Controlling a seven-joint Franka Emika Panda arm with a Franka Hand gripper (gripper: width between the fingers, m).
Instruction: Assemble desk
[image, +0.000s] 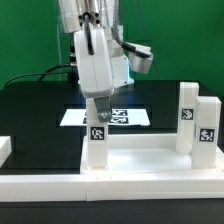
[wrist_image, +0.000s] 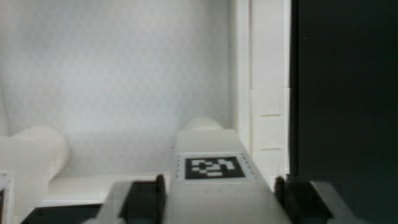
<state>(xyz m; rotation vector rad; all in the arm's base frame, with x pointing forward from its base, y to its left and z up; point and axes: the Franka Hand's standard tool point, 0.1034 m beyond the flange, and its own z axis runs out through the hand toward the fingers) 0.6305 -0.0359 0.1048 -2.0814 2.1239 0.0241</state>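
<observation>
- Claw (image: 99, 112) came straight down on an upright leg (image: 98, 140) at the near corner of the top (image: 140, 160) on the exterior view's left, fingers on either side of its upper end.
- In the wrist view, dark fingertips (wrist_image: 146, 190) flanked that leg (wrist_image: 217, 165), one on each side, close against it; claw (wrist_image: 217, 188) narrow, clamped on the leg.
- Counted four upright legs: one under the claw, two more (image: 187, 115) (image: 206, 130) standing close together at the top's end on the exterior view's right. The fourth was at the left in the wrist view.
- One top, lying flat on the bench (image: 40, 120) near its front edge.
- One marker board (image: 135, 116) flat on the bench behind the claw.
- Legs white, square, each with a black-and-white tag; top white with a raised rim.
</observation>
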